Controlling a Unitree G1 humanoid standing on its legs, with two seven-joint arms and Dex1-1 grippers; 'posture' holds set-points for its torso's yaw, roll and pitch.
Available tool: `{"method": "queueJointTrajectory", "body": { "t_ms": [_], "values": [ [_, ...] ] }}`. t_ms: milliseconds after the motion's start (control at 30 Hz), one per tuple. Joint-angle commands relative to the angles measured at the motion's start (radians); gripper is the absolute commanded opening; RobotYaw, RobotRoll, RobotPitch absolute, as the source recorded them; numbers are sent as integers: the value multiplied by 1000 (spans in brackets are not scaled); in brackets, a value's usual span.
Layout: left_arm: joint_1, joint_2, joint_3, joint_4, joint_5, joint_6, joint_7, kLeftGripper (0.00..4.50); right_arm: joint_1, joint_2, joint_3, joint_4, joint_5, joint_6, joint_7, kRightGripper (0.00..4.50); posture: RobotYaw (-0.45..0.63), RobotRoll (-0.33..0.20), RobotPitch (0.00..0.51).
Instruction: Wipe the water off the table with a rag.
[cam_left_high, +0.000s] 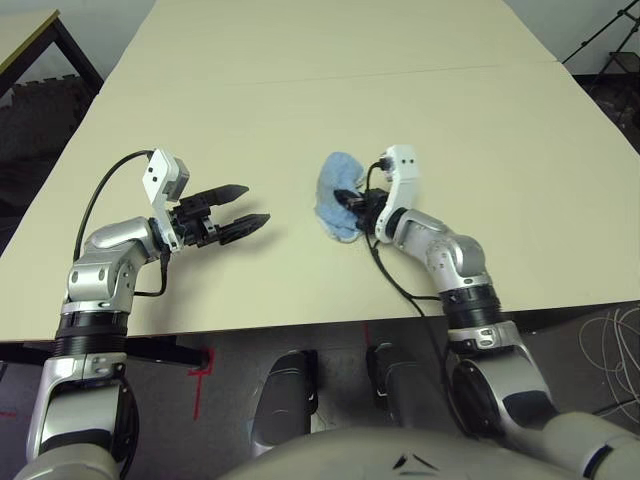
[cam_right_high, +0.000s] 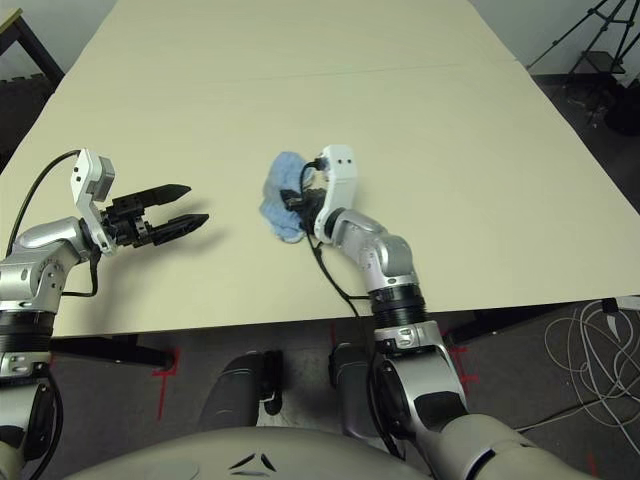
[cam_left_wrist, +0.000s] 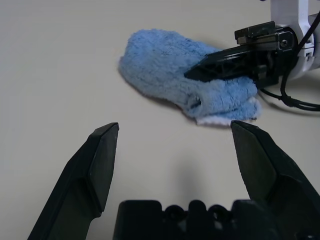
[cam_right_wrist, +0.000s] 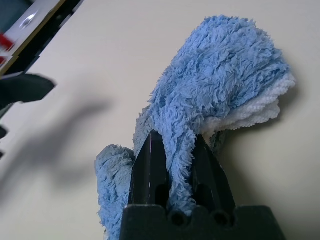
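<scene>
The rag (cam_right_wrist: 220, 65), soft, light and floppy, lies bunched near the middle of the table's (cam_left_high: 300, 110) near half. The right gripper (cam_right_wrist: 176, 137) pinches a fold between its fingers; that thick fold seems the right hold, though loose ends may curl under. To its left, the left gripper (cam_left_high: 258, 205) has fingers apart, empty. The tabletop is pale and flat; a tripod (cam_left_high: 603, 40) stands far right, beyond it.

We see a cream table (cam_left_high: 480, 140) under the blue rag (cam_left_high: 335, 178), which lies bunched on it; beyond the rag, a thin seam (cam_left_high: 400, 74) crosses the top.
</scene>
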Motion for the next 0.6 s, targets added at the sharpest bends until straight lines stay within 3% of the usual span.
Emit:
{"method": "queueJointTrajectory", "body": {
  "t_ms": [33,233,600],
  "values": [
    [27,4,14,-36,-11,13,7,4500,-5,16,49,31,-7,19,35,194,-41,0,152],
    [37,4,19,-48,-12,19,13,4500,-22,0,32,63,-23,-10,35,194,-38,0,155],
    [20,-6,11,-31,-7,12,17,4500,-150,-162,-94,153,-6,-64,48,194,-43,0,149]
  ]
}}
